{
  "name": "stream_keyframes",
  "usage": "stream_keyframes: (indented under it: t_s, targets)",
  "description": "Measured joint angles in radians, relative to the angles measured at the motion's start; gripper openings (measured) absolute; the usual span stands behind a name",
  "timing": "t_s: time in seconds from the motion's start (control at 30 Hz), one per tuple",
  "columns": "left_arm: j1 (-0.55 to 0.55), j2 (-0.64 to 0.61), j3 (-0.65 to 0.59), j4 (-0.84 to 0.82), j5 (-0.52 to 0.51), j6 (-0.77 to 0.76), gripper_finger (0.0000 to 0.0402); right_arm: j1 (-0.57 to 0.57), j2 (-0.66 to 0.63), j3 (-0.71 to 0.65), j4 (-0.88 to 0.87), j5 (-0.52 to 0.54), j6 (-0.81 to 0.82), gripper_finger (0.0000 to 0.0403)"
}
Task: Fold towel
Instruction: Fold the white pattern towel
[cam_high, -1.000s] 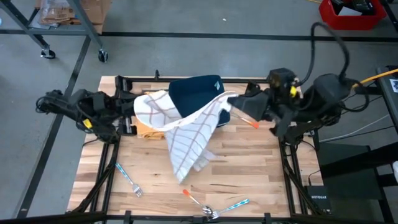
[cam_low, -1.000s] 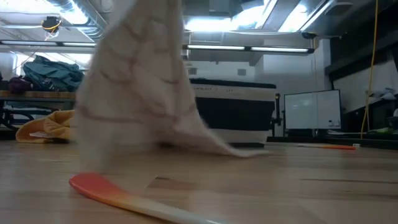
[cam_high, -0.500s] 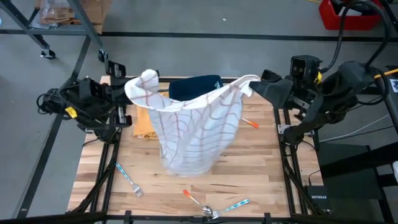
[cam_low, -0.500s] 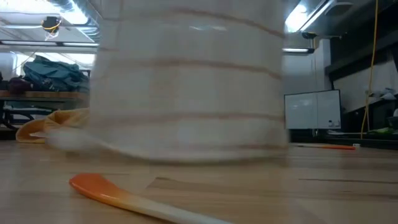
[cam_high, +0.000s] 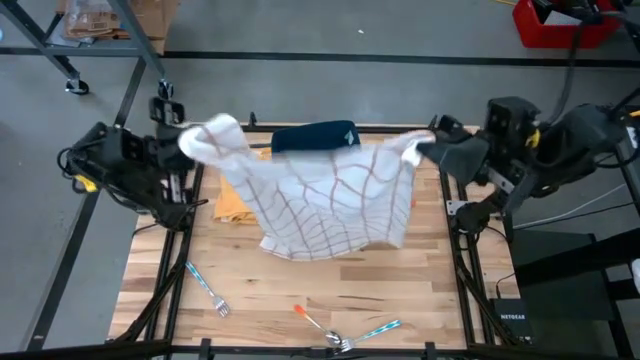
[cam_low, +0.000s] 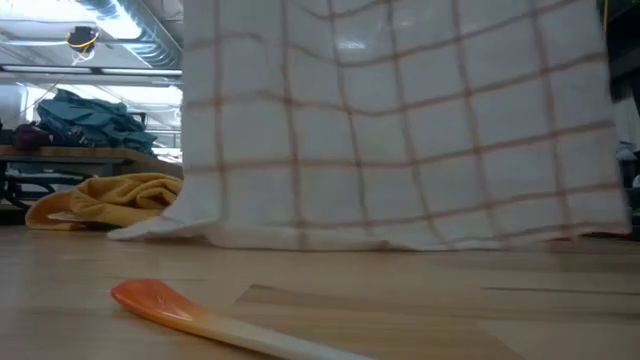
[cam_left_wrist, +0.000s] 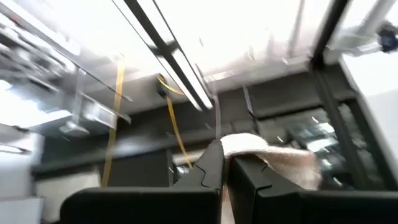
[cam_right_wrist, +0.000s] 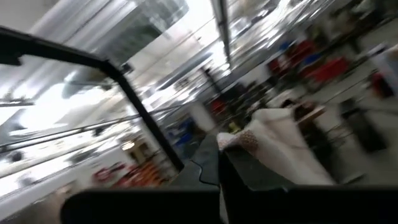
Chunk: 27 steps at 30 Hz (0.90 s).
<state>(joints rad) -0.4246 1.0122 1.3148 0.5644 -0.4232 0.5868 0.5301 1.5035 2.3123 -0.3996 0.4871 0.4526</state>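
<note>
High view: both claws pinch towel (cam_high: 335, 200) corners; low view alone shows hem seemingly touching table (cam_low: 420, 300).

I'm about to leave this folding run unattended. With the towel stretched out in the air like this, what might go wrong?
The towel hangs from one corner in each shut gripper, left and right; either corner might slip. Its lower edge drags by the yellow cloth and may snag it.

high: table (cam_high: 400, 280) seen straight down | low: set at tabletop, faced level toward far room | wrists: tilted up at ceiling | shared by all: towel (cam_high: 330, 195)
</note>
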Motion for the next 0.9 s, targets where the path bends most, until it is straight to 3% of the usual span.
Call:
stream_keyframes:
  t_s: [0.13, 0.67, 0.9]
  targets:
    - [0.042, -0.001, 0.0, 0.077, 0.0, 0.029, 0.0, -0.019, -0.009, 0.0, 0.005, 0.077, -0.066, 0.0001]
    - [0.351, 0.002, 0.048, 0.089, 0.0, 0.013, 0.0, -0.254, -0.067, 0.0, -0.054, 0.074, -0.099, 0.0001]
    - [0.46, 0.004, 0.076, 0.025, 0.037, -0.14, 0.0, -0.336, -0.084, 0.0, -0.084, 0.019, -0.085, 0.0001]
